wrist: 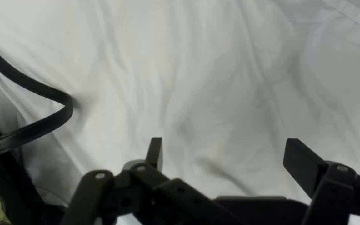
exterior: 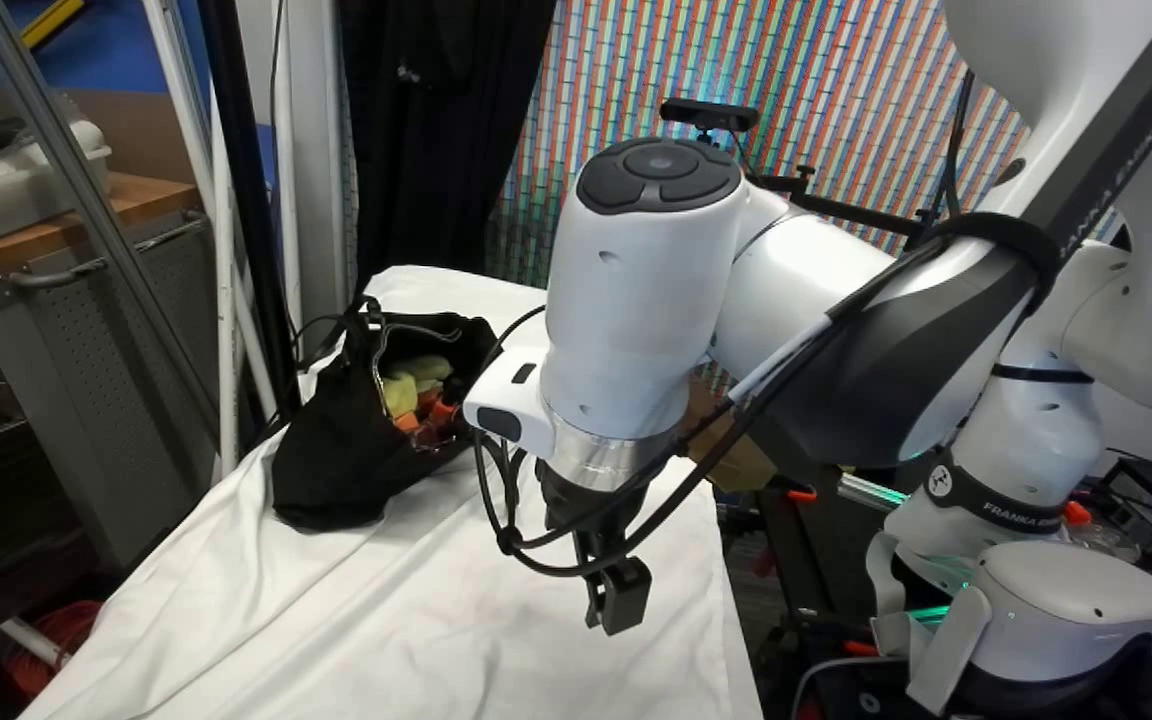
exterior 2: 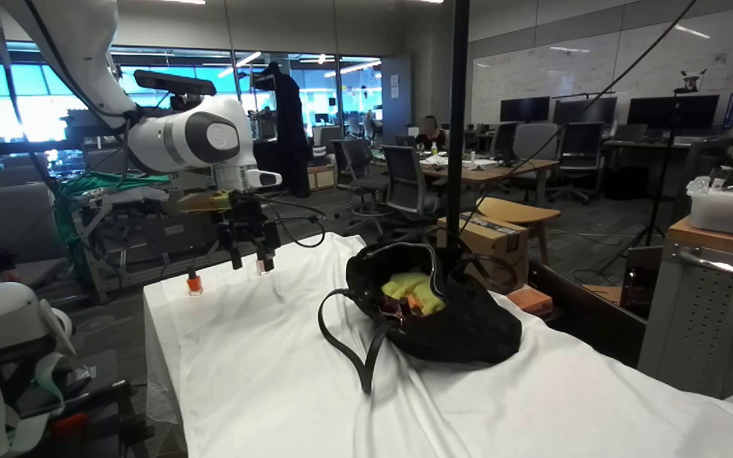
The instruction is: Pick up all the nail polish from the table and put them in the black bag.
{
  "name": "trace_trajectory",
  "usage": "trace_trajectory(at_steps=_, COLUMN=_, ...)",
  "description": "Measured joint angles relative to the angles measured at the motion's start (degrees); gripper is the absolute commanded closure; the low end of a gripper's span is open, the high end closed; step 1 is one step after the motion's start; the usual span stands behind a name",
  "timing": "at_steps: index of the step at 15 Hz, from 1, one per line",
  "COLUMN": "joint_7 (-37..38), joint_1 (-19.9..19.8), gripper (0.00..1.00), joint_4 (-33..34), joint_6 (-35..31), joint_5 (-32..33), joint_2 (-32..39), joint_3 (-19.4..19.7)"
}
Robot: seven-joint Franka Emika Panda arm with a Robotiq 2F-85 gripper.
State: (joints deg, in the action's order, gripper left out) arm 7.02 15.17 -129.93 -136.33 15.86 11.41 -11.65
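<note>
Two nail polish bottles show in an exterior view: an orange-red nail polish (exterior 2: pixel 195 283) with a black cap stands near the table's end, and a pale pink nail polish (exterior 2: pixel 263 267) appears partly behind one finger. My gripper (exterior 2: pixel 252 261) hovers over the white-draped table (exterior: pixel 496 620), jaws wide apart. In the wrist view only cloth lies between its fingers (wrist: pixel 303 165), and no bottle shows there. The slouchy black bag (exterior 2: pixel 468 324) lies open on the table, with yellow-green cloth and orange and dark red items inside; whether these are bottles I cannot tell.
A thin bag handle (exterior 2: pixel 341 343) loops out over the cloth, and also shows as a handle (wrist: pixel 27 82) at the left of the wrist view. Behind the bag stand a dark pole (exterior 2: pixel 457 127) and a cardboard box (exterior 2: pixel 497 248). A grey cabinet (exterior: pixel 126 380) flanks the table.
</note>
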Motion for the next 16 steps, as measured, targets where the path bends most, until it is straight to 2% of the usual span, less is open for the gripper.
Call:
trace_trajectory(at_steps=10, joint_7=10.81, joint_1=2.77, gripper=0.0, joint_4=4.88, joint_6=-0.68, joint_5=-9.66, joint_2=5.64, joint_3=-0.31)
trace_trajectory(at_steps=16, joint_7=15.09, joint_1=4.25, gripper=0.0, joint_4=4.82, joint_6=-4.44, joint_5=-15.38, joint_2=7.53, joint_3=-0.62)
